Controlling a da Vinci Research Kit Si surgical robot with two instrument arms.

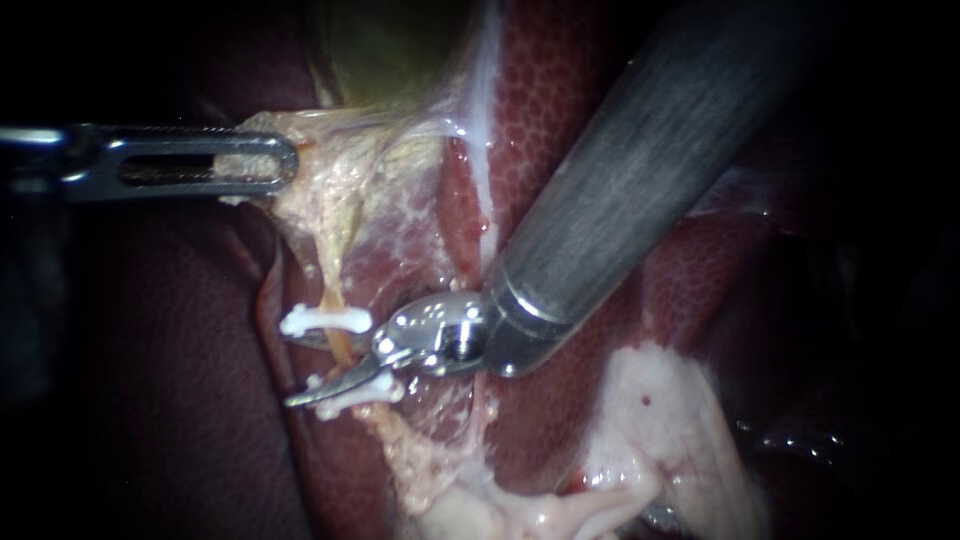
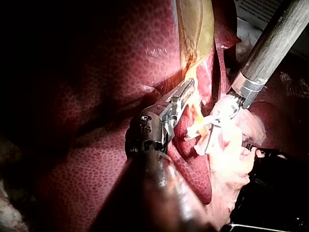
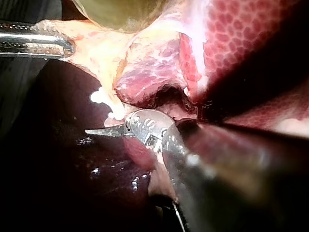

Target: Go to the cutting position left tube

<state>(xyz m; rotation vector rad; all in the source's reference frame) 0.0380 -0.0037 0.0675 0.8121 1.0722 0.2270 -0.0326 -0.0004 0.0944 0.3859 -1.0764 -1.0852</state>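
The left tool (image 1: 262,160) is clamped on pale tissue (image 1: 330,175) and pulls it sideways, apparently to stretch the left tube (image 1: 338,346) clear of the liver (image 1: 560,120). The tube runs yellow between 2 white clips (image 1: 325,320). The right tool (image 1: 312,368) has its 2 thin blades slightly apart. They sit at the stretch between the clips, gripping nothing, and look close to cutting position.

White clips (image 1: 325,320), mottled red liver (image 1: 560,100), yellowish tube (image 1: 340,347)

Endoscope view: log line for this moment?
left instrument shut on tissue | right instrument blades open at tube | upper clip, lower clip on tube
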